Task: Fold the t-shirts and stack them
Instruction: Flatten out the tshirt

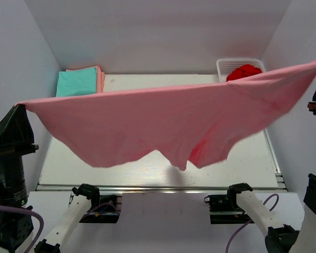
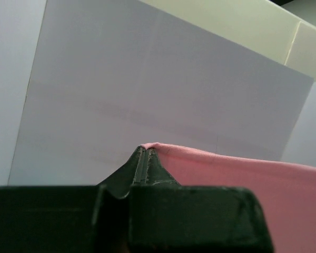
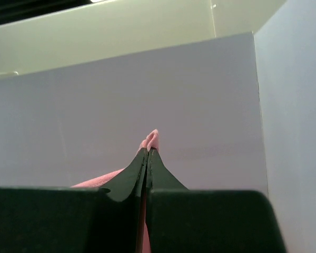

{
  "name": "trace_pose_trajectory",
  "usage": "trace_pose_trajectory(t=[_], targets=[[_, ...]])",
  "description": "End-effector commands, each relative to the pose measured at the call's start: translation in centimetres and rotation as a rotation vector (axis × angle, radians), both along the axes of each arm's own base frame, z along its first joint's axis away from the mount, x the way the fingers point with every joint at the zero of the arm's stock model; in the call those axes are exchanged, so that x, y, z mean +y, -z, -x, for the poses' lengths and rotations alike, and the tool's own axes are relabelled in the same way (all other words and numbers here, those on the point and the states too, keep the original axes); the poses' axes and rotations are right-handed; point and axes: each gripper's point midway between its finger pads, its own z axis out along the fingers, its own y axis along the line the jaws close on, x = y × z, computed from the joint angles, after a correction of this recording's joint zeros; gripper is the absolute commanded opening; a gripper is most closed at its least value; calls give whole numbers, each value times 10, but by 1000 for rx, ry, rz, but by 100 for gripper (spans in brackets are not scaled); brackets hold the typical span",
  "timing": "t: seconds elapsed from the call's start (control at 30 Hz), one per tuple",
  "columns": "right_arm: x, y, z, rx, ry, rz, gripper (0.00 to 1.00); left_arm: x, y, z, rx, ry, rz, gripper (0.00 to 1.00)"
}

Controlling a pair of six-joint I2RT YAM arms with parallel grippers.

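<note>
Though wrist-unseen, teal t-shirt [image 1: 76,82] overhead.

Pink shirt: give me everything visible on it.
The pink shirt is plain, soft, thin-looking cloth, spread wide in the air above the table. The left pincer and right pincer each pinch one end, jaws shut. Its top edge runs taut, higher on the right; the lower edge sags unevenly with folds.

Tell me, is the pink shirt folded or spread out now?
Spread out. The pink shirt hangs stretched in the air between the left gripper and right gripper, each shut on one end.
</note>
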Motion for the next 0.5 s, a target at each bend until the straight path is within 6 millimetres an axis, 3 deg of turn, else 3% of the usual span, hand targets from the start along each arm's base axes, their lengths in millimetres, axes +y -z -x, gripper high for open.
trace_pose_trajectory(t=[0.0,0.03,0.17,0.2,0.27,0.4,0.47], targets=[[-6,-9,13,-22,28,8,0,2,-4,1,13,-30,-33,0],[-5,-12,16,-30,25,12,0,3,-6,5,9,-30,-32,0],[0,-9,9,-21,1,21,0,-2,-2,-20,53,-42,-46,0],[5,3,-11,21,-4,22,0,-8,10,-42,107,-42,-62,0],[7,13,-30,48,-3,17,0,-16,20,-68,151,-36,-68,0],[19,82,-120,234,9,-3,0,-22,89,-159,378,-128,-61,0],[27,119,-165,328,7,-13,0,-25,141,-213,532,-196,-84,0]])
